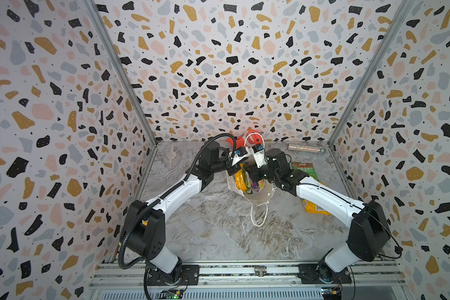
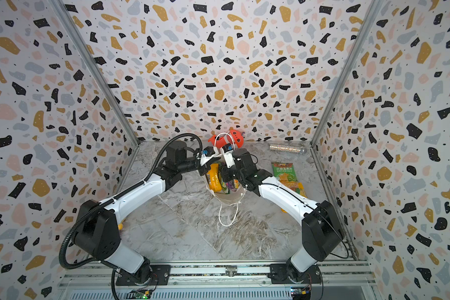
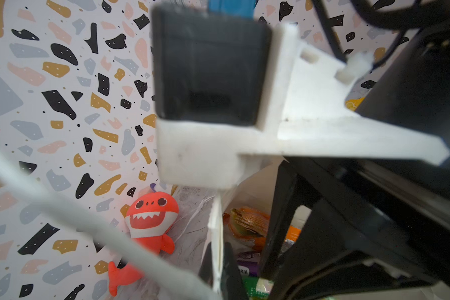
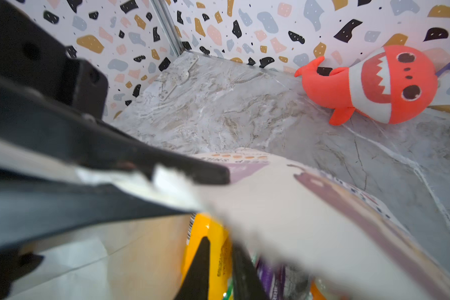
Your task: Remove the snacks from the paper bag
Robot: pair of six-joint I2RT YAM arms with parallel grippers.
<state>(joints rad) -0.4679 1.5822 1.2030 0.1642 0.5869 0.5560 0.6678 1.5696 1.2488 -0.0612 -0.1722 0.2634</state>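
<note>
left pincer [image 3: 217, 272] clenched on the bag [image 1: 260, 198] rim at its 10 o'clock. bag stands mid-bench [image 1: 218, 233], mouth open, packets [image 1: 255, 186] inside. right pincer [image 4: 222, 271] reaches in from 3 o'clock, over the packets. green packet [image 1: 305, 170] lies on the bench at the bag's 3 o'clock.

Both arms reach inward, left gripper [image 3: 218, 270] pinched shut, right gripper [image 4: 220, 244] angled down, jaws nearly together
</note>
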